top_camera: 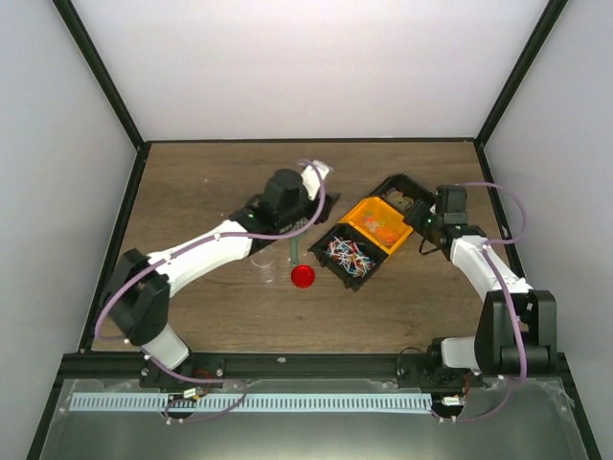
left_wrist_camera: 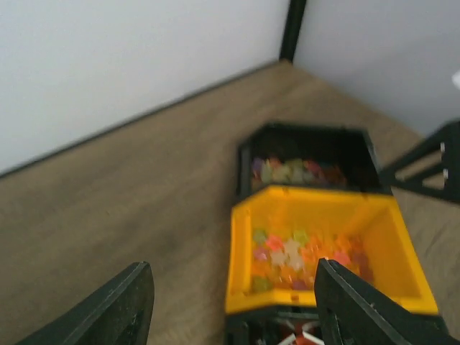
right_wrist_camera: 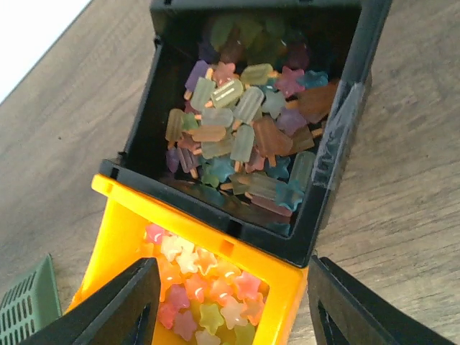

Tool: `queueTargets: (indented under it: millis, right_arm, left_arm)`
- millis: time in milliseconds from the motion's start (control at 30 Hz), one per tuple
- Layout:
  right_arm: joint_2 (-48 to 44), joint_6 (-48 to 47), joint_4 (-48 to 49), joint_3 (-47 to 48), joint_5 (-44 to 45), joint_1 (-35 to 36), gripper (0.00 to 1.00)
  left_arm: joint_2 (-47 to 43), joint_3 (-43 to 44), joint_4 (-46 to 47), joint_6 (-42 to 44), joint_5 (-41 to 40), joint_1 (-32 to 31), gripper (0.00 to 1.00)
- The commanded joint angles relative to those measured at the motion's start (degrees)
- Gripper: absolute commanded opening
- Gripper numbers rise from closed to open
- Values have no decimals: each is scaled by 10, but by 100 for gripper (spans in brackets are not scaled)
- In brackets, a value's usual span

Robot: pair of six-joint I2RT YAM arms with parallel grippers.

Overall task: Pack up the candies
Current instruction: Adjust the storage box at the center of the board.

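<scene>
Three sorts of candies [right_wrist_camera: 237, 136] on show: frosted lolly shapes in the glossy black bin [right_wrist_camera: 348, 108], soft little stars in the bright orange bin [right_wrist_camera: 108, 237], and thin red-white-blue sticks in the end bin [top_camera: 333, 266]. The left gripper [left_wrist_camera: 233, 267] hangs over the wood-grain table [left_wrist_camera: 144, 201], fingers apart, gripping nothing. The right gripper [right_wrist_camera: 231, 264] has its fingers spread, straddling the orange bin. Touching it? Can't tell.

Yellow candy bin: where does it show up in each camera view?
Top external: yellow bin right of centre.
Left wrist: yellow bin lower right.
Right wrist: yellow bin along the bottom edge.
Shared landmark: the black bin touching it, full of pastel candies.
</scene>
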Motion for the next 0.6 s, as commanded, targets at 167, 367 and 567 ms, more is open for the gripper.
queueTargets:
  millis: [167,367,567]
  right_arm:
    - [56,-2,0,-5,-11,20,59]
    - [96,-10,6,2,-9,30,41]
    - [128,-63,-8,40,23,43,20]
  left_arm:
    - [84,58,-56,0,-6,-22,71]
    - [111,55,-54,-2,-12,-22,74]
    - [121,58,-55,-4,-9,-21,100]
